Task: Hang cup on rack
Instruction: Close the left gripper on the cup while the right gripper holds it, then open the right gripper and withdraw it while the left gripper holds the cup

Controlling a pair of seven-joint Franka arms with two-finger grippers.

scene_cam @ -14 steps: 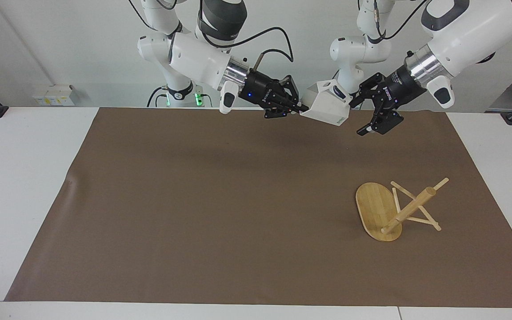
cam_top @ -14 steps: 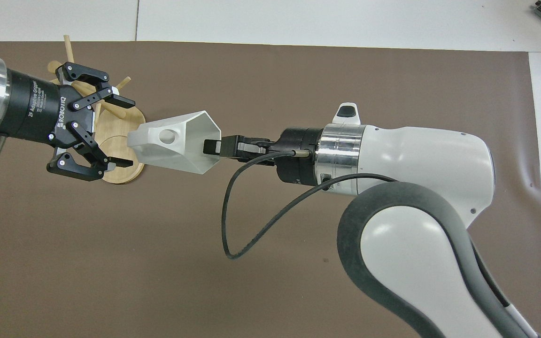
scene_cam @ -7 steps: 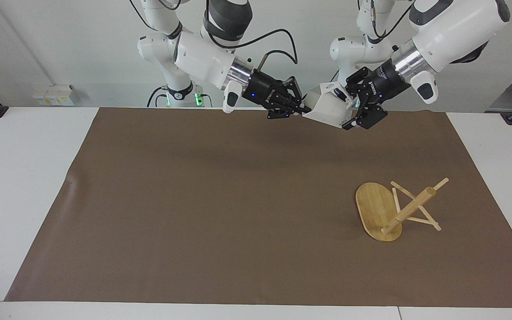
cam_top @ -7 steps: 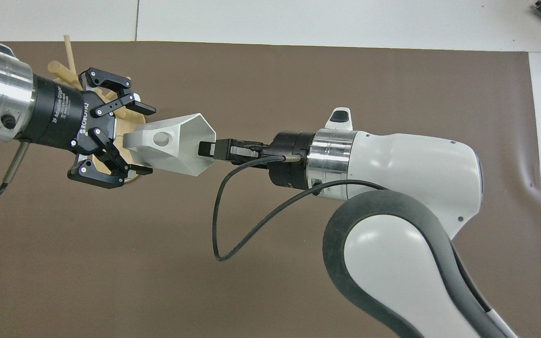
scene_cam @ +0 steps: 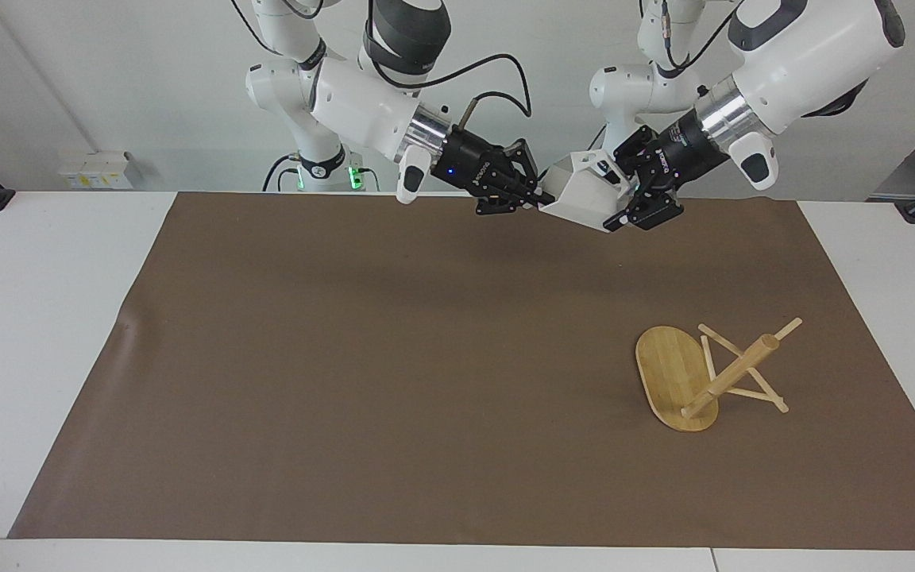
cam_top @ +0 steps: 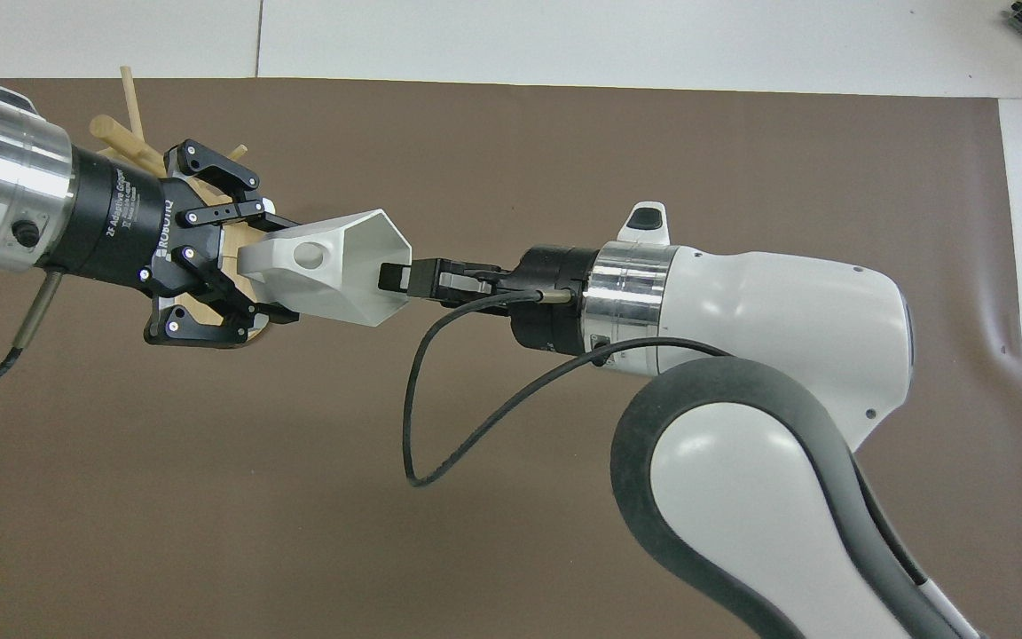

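Note:
The white faceted cup (scene_cam: pixel 588 199) hangs in the air on its side, over the mat near the rack. My right gripper (scene_cam: pixel 543 199) is shut on its hexagonal rim; it also shows in the overhead view (cam_top: pixel 396 280). My left gripper (scene_cam: pixel 630 206) has its fingers closing around the cup's narrow bottom end, by the pierced handle (cam_top: pixel 307 257). The bamboo rack (scene_cam: pixel 680 381) stands upright on the mat toward the left arm's end, its post pointing up. In the overhead view my left gripper (cam_top: pixel 285 271) hides most of the rack (cam_top: pixel 125 142).
A brown mat (scene_cam: pixel 394 357) covers most of the white table (scene_cam: pixel 28 318). A black cable (cam_top: pixel 440 417) loops below my right wrist.
My left gripper has moved in onto the cup's bottom end and its fingers have begun to close from wide open around the cup's sides. My right gripper has kept hold of the rim.

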